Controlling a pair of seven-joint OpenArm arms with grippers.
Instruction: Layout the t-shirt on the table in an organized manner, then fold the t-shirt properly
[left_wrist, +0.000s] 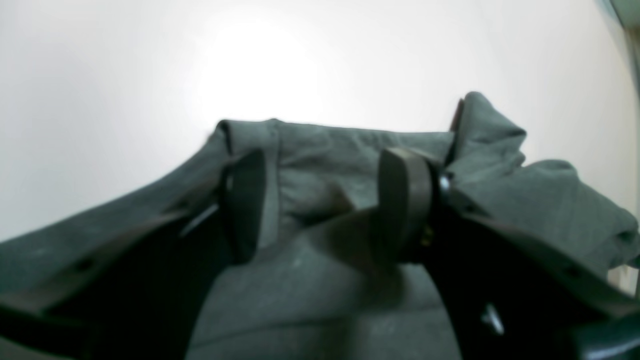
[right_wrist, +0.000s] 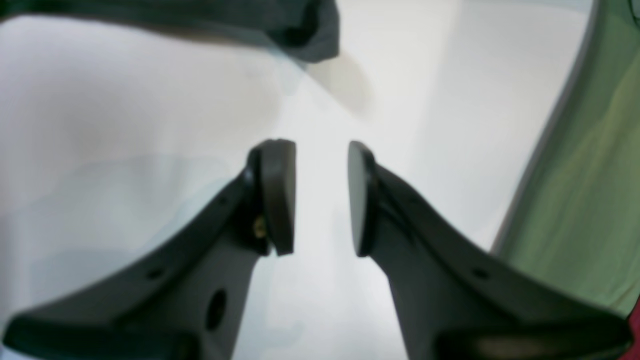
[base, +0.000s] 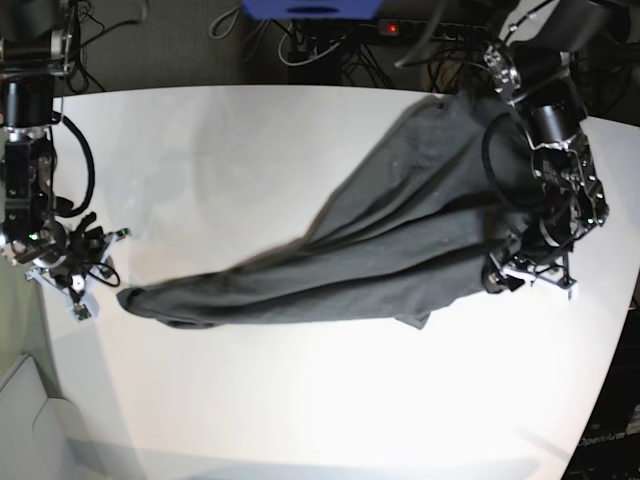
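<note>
While the t-shirt sprawls bunched diagonally across the table, nothing's laid flat yet -- folding's all ahead; left gripper hangs parted over cloth, right gripper spread, empty beside its tip

T-shirt: was stretched across the table, from far right to near left
Left gripper: was placed over the shirt's right end
Right gripper: was positioned just left of the shirt's left tip, apart from it
</note>
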